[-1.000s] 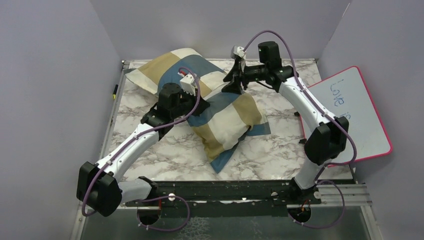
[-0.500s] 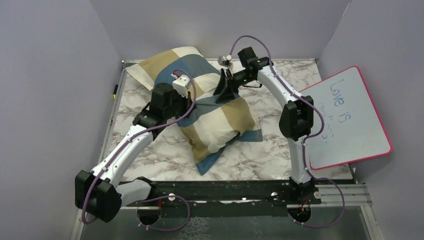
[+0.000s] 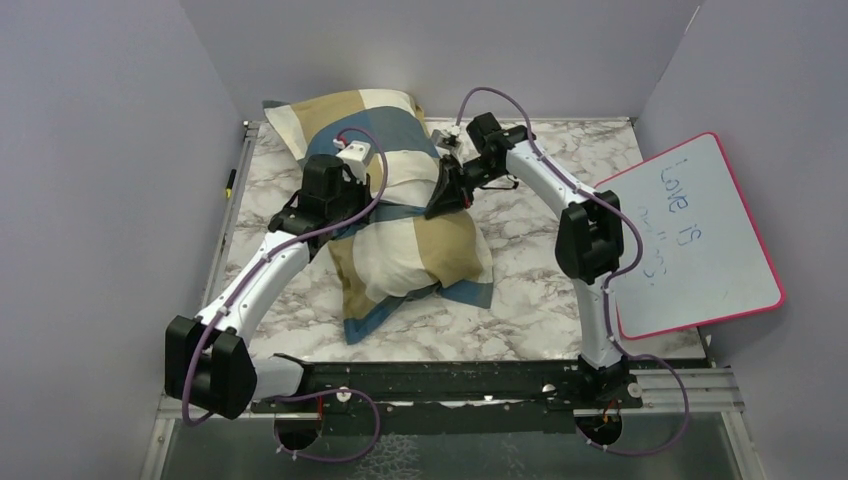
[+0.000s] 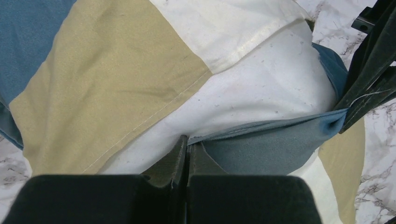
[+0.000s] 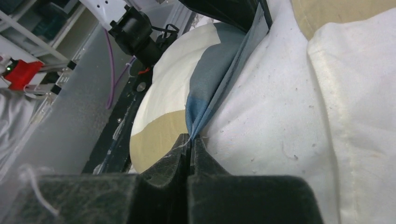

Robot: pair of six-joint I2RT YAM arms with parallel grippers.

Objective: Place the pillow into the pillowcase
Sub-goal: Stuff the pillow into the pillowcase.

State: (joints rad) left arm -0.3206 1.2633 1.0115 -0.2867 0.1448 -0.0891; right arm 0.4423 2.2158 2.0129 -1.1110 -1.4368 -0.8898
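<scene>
Left claw (image 4: 187, 142) is pinched shut on the blue hem (image 4: 266, 140) of the pillowcase (image 3: 410, 245). The right claw (image 5: 190, 140) is clamped on the same hem further along, so that edge is pulled into a taut strip between them. The pillow (image 4: 271, 84) sits mid tabletop (image 3: 530, 290) with its far end up by the back wall. Patterned cloth covers most of it, with just a band of bare speckled white showing next to the hem.

Handling-wise, I'd say the pillow is light but bulky and squishy, so it'll bulge and drag on the cloth rather than slide. The case is thin and floppy with no stiffness at all, and could slip out of a shallow pinch. The best hold looks like the stitched hem, right where both claws have it, spaced apart so the mouth stays wide.

Compared to a second ago, the right claw was spread open over the bundle, and now it's shut on the hem. The whole bundle has also swung left, with its near corner now pointing toward the left arm's side.
</scene>
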